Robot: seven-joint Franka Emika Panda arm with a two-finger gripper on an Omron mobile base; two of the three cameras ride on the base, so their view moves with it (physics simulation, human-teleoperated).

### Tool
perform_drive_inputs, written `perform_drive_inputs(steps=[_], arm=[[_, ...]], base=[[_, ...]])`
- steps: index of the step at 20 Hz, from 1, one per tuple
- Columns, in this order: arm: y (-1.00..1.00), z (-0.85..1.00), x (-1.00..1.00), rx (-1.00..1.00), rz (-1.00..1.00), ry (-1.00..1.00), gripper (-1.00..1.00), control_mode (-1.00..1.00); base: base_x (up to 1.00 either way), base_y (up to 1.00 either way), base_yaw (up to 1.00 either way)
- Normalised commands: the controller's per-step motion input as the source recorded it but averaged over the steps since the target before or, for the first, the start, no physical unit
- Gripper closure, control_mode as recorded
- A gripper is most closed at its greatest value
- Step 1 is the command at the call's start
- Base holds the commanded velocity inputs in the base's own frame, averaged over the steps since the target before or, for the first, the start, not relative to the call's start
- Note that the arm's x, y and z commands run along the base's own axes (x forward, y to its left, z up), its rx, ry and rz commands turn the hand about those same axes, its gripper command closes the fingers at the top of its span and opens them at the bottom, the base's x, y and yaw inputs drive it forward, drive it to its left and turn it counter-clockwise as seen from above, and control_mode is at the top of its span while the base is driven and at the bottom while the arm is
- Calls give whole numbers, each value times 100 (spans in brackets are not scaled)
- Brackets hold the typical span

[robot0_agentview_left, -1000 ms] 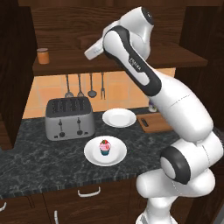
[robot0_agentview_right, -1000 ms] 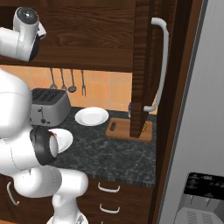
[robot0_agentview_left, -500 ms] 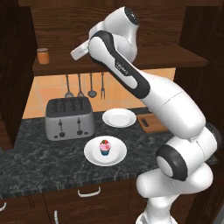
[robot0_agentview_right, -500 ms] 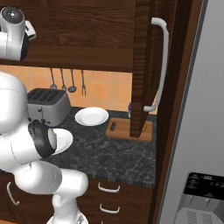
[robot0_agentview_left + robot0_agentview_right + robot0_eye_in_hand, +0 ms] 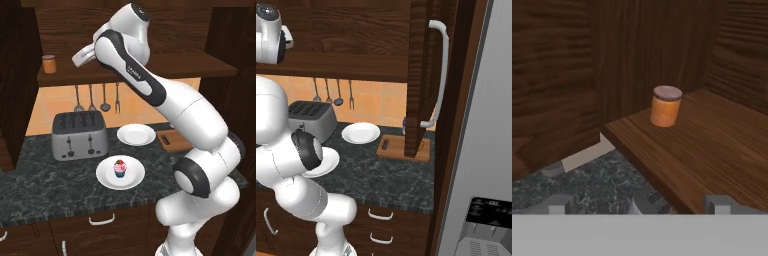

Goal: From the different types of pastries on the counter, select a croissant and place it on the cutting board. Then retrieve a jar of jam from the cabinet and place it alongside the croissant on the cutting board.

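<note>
The jar of jam (image 5: 665, 106) was a short orange-brown cylinder with a slightly darker flat lid, standing upright on the thick grained shelf (image 5: 712, 150) of the dark wooden cabinet (image 5: 642, 45). It stood close to the shelf's near-left corner, just beside the grained left side panel, with bare wood around it on every side. The gripper (image 5: 637, 205) hung in front of the shelf edge, well short of the jar, its two grey fingertips spread wide and grasping nothing. From the left base camera the jar (image 5: 49, 64) showed at the shelf's left end, with the arm's hand (image 5: 84, 54) raised near it to its right.

Below, the dark marbled stone table (image 5: 45, 175) carried a boxy silver toaster (image 5: 80, 134), a round white plate (image 5: 136, 134) and a second white plate holding the pink-frosted cupcake (image 5: 120, 168). The light wooden cutting board (image 5: 396, 148), flat and rectangular, lay at the table's right end, partly behind the open cabinet door (image 5: 418, 75) with its curved white handle. Ladles and a fork (image 5: 97, 97) hung against the orange tiled wall under the shelf.
</note>
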Motion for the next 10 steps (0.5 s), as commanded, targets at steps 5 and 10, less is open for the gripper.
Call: perform_drive_inputs(steps=[5,10], arm=[[0,-3,11,7,3,0,-100,-100],[5,-2,4,11,7,0,-100,-100]], base=[[0,0,0],[0,0,0]])
